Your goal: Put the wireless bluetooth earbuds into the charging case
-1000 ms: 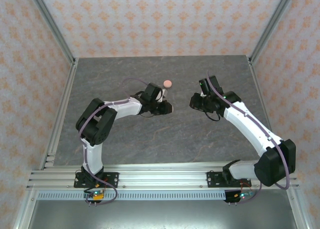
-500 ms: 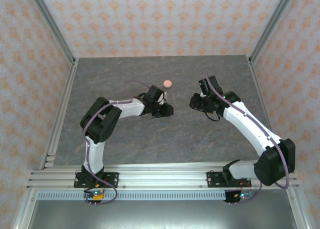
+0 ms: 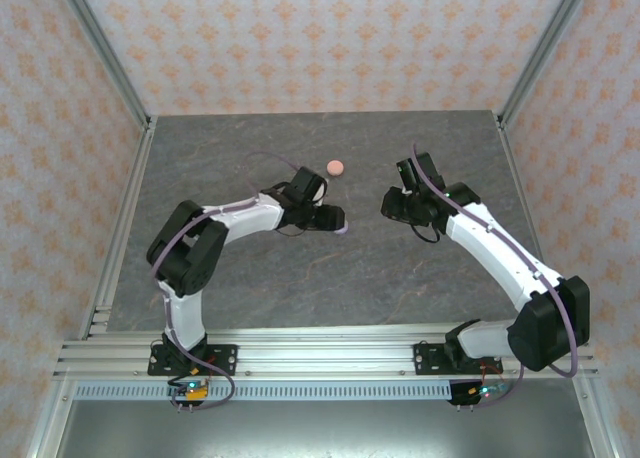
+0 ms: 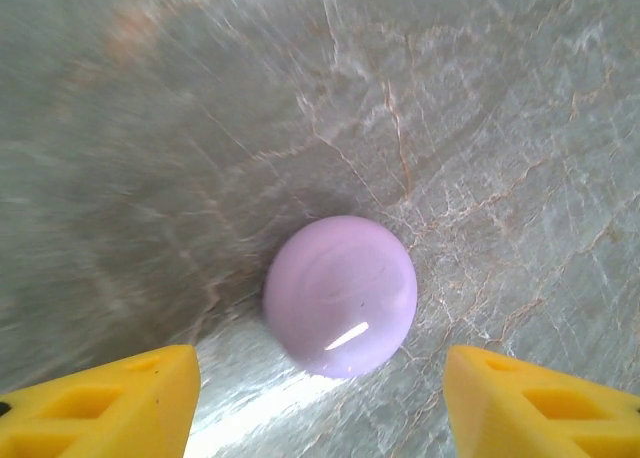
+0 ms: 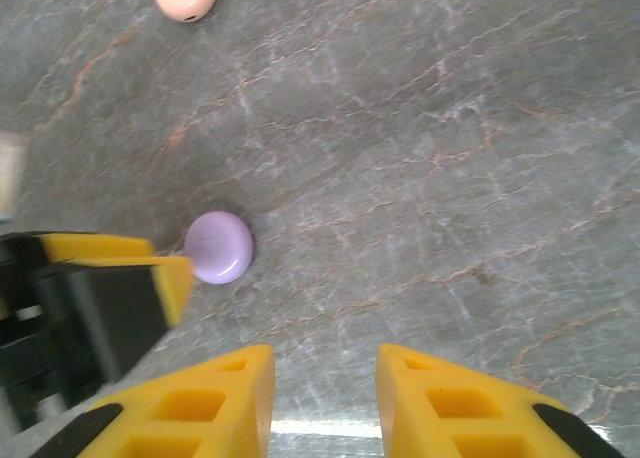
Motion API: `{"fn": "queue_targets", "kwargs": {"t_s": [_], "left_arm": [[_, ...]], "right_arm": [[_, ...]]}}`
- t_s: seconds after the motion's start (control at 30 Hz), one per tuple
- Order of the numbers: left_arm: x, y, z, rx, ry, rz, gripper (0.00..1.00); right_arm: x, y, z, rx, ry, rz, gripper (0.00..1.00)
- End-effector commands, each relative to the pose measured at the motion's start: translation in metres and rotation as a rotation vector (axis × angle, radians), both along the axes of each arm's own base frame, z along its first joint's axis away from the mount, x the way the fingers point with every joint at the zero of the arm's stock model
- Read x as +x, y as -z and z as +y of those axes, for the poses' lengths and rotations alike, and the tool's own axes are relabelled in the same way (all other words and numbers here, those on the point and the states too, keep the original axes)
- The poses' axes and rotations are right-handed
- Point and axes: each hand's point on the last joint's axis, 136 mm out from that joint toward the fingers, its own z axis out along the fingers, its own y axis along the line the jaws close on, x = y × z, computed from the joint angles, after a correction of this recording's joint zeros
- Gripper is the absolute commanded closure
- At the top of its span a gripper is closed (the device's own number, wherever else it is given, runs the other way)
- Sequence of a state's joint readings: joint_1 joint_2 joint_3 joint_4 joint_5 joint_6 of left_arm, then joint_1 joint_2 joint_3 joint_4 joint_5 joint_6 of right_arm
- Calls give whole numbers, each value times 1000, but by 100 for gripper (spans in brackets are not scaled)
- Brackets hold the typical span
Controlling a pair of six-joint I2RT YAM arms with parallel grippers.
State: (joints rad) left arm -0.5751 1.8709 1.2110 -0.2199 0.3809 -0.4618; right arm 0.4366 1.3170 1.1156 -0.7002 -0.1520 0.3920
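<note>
Left pincer [image 4: 320, 398]: wide. Its 2 yellow fingers sit in the lower-left and lower-right corners of the left wrist view, with nothing between them. Purple disc [image 4: 340, 295] lies flat on the surface [image 3: 300, 278], centre frame, just above the gap and touching neither finger. The spread looks chosen to straddle the disc from both sides. The upper left of this view is smeared, so detail there is lost.

Top view: the left arm reaches to mid-frame, pincer pointing right. The right arm mirrors it from the other side, with a clear gap between the 2.

Right pincer [image 5: 325, 363]: narrow gap, holding nothing, fingers at the bottom edge of its wrist view. From here the purple disc sits left of centre, just beside a yellow finger of the left pincer. The right arm seems parked as an onlooker or as the second hand.

Pink disc [image 3: 335, 167]: alone on the surface, above centre in the top view and well apart from both pincers.

Judgement: both discs look like shut charging cases, and the purple one is the one being lined up. It is smooth, domed and low, so it could squirt out sideways under a squeeze. A low, centred grip seems needed.
</note>
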Motion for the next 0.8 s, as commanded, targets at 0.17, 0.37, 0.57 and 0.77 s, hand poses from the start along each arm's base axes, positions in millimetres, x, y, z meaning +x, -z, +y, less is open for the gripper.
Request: {"fn": "queue_targets", "kwargs": {"t_s": [0.17,0.37,0.57,0.77], "left_arm": [[-5,-48,79,279,-88,-173,33],[-14,-75,120,369,-144,-274,31],[-21,-99,165,489,-221,-375,29],[-24,-110,210,601,-297,-424,27]], "right_arm": [[1,-1,-56,-249,133,-108,66],[5,-4,-85,-411,181,-195,64],[7,-9,-115,-575,267,-283,63],[7,-7,-136,-668,323,-350,61]]}}
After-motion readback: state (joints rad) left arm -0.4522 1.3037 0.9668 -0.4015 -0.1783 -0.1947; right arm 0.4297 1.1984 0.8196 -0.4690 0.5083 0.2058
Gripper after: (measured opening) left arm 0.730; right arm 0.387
